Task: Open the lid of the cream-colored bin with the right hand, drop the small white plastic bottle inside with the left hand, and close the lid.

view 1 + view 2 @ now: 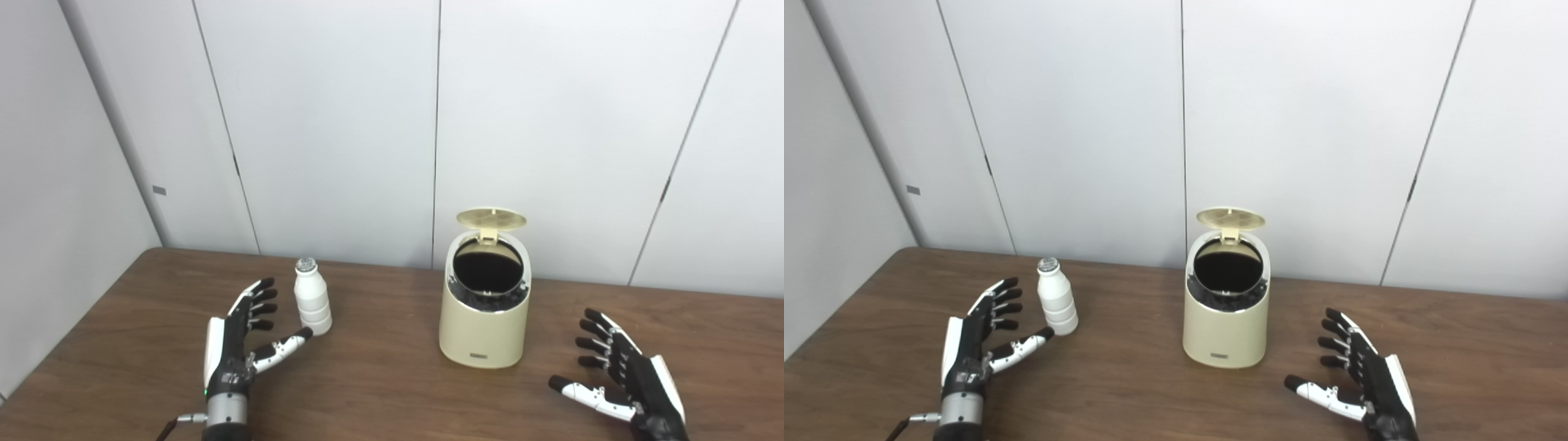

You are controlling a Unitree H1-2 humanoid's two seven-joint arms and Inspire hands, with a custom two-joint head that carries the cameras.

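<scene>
Left hand [242,343], black-and-white, palm turned inward, fingers spread and empty; thumb tip reaches toward the base of the small white ribbed plastic bottle with a silver cap [312,299], which stands upright just beyond the fingertips, very near but whether the thumb touches it cannot be told. Right hand [618,373] lies low over the table on the far side, fingers likewise apart, holding nothing, well clear of the bin. Between the two hands stands the cream-colored cylindrical plastic bin [485,318], upright, its round hinged lid [491,219] already tipped up and back so the dark mouth faces the camera. All rest on the brown wood-grain table [380,392], backed by pale grey wall panels [331,122]. Judgement: lid-opening looks done, so the step in hand is the left hand's grasp of the bottle. To do it well, slide the hand forward so the bottle sits between thumb and fingers at mid-body, on the ribs, not at the narrow neck; close evenly from both sides so the light bottle is not pushed over or skated away across the smooth table. Lift straight up before carrying it rightward, high enough to clear the bin's rim, and release over the centre of the opening, away from the raised lid. The right hand is best kept back until closing.
</scene>
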